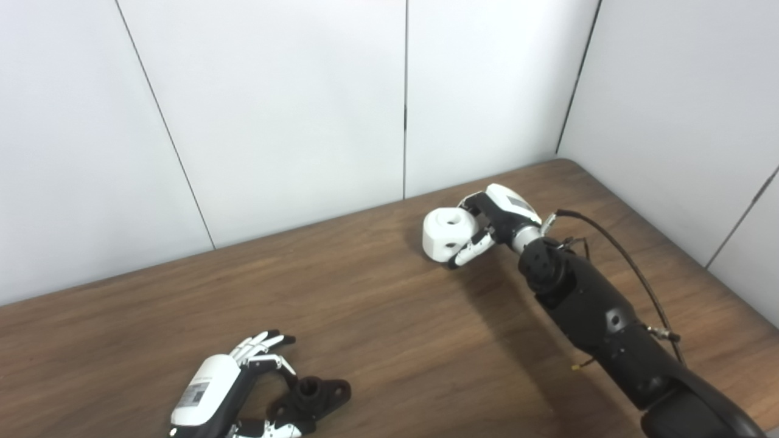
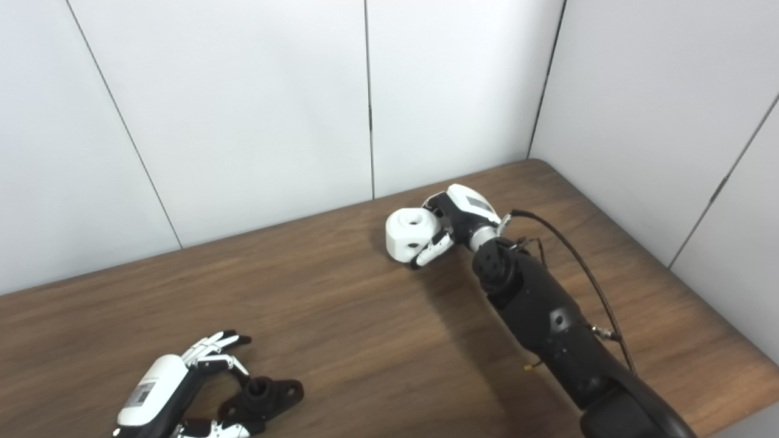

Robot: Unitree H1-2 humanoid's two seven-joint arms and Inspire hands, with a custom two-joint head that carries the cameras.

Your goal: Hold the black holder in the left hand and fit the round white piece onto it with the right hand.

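Right hand [image 1: 496,222] clasps round white plastic piece [image 1: 449,233] at 1 o'clock on brown wooden table [image 1: 389,328]. Left hand [image 1: 228,389], fingers spread, cups black plastic holder [image 1: 311,396] at 7 o'clock; firm grasp unclear.

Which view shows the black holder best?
The left eye view: the black holder sits clear of the bottom edge, beside the left hand. The right eye view shows the same holder further left.

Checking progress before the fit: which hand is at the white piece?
The right hand, at the table's far side, fingers against the round white piece. The left hand is by the black holder.
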